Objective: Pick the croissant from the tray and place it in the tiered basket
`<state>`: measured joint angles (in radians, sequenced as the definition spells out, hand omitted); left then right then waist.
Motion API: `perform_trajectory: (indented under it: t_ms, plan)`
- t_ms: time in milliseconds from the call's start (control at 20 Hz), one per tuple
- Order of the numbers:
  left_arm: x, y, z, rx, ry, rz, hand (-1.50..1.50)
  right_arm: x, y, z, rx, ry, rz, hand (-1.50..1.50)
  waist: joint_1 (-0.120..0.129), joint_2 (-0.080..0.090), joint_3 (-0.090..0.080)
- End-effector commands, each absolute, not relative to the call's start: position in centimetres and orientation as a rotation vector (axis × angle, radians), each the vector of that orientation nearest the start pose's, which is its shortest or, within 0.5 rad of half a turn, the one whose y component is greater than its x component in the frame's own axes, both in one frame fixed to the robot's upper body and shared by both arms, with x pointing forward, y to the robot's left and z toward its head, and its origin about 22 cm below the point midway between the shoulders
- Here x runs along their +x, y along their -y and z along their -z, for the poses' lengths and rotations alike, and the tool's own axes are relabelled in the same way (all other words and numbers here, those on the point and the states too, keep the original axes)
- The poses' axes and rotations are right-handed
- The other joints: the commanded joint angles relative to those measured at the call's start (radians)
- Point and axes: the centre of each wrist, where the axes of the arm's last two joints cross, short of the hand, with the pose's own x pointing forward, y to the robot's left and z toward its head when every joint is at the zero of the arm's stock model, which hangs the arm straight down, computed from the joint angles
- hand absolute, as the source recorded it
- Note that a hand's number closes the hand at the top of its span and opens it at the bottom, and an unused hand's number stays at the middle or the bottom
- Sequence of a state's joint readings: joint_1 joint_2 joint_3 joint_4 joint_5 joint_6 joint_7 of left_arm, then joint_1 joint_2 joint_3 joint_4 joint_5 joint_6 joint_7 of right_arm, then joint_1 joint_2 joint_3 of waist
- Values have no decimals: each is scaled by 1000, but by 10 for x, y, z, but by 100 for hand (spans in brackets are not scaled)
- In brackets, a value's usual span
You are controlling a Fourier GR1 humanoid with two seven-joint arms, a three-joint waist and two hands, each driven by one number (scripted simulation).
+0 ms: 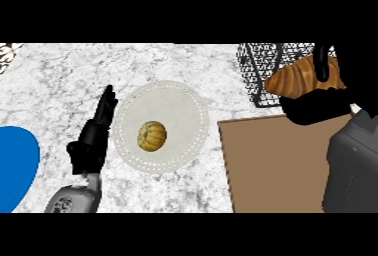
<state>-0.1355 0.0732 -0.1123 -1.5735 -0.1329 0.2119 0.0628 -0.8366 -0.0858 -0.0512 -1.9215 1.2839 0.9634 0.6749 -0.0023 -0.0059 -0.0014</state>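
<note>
The right hand (314,97) is raised over the table's (66,85) far right part, its fingers curled around the croissant (299,77), which it holds up in front of the tiered basket (258,65). The croissant is brown and striped, and one dark finger crosses its right end. The basket is a black wire mesh standing at the far right corner of the table; whether the croissant touches the mesh cannot be told from this view. Below the hand lies the tray (273,165), a flat brown board along the table's right side reaching toward the near edge, partly covered by the grey right forearm.

The left hand (92,135) rests at the near left of the table, fingers straight and pointing away from the robot, holding nothing. Just to its right sits a white plate (177,105) near the table's middle, with a small round golden squash (152,135) on it. A blue round object (15,165) shows at the left edge.
</note>
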Motion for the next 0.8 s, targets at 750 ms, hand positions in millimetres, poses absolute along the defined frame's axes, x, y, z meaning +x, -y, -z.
perform_trajectory:
  t_ms: [750]
  plan:
    - [287, -184, -33, 206, 1679, 112, 0, 371, 198, -327, -1287, 1179, -777, 150, 9, 10, 1]
